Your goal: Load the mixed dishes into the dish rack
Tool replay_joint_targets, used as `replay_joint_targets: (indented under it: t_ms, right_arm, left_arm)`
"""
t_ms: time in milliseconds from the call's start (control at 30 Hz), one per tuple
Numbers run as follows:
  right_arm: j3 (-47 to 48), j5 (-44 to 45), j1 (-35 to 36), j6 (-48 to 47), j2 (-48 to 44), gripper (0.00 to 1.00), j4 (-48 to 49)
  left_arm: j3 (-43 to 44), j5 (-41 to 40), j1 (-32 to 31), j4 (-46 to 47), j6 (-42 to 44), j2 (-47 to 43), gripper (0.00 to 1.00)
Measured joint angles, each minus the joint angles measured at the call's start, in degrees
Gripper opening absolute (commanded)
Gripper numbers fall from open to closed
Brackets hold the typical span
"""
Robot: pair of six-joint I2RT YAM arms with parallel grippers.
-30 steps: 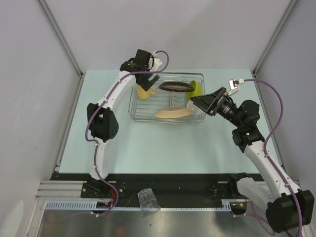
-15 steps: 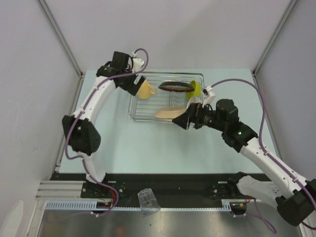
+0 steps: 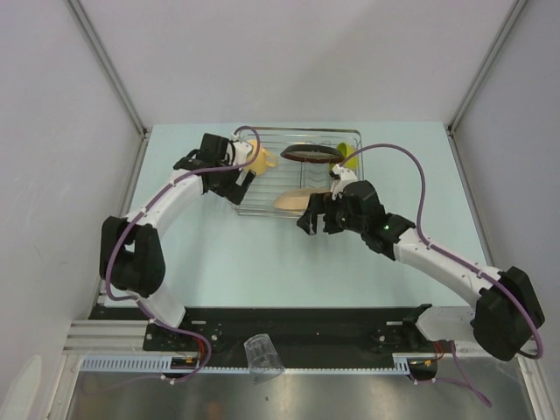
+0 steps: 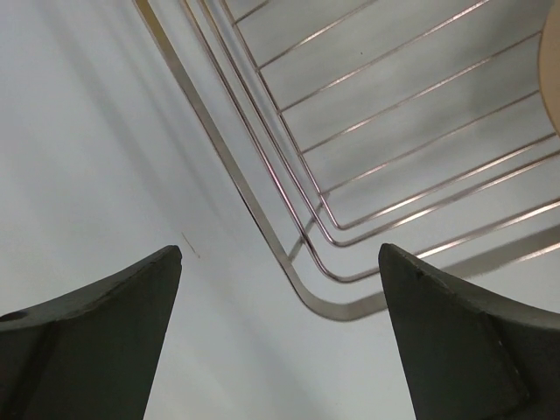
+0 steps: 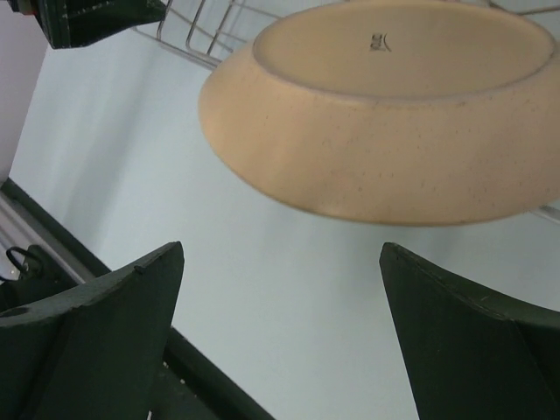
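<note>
The desk (image 3: 262, 262) has a pale mint top, plain and matte. A black mounting plate (image 3: 306, 325) runs along the desk's near edge. Just nearer than that, a white toothed strip (image 3: 122, 361) lies over a grey metal shelf (image 3: 350, 398). Grey wall panels (image 3: 289, 61) stand around the desk's far, left and right sides. Slanted aluminium posts (image 3: 105, 66) rise from its two far corners.
</note>
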Motion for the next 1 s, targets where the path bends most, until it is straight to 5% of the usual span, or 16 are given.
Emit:
replay_joint_targets:
  t_ms: [1000]
  right_arm:
    - [4.83, 0.83, -9.57, 9.09, 9.94, 1.0, 18.78]
  left_arm:
    - [-5.66, -2.93, 1.51, 11.91, -0.66, 2.86, 1.0]
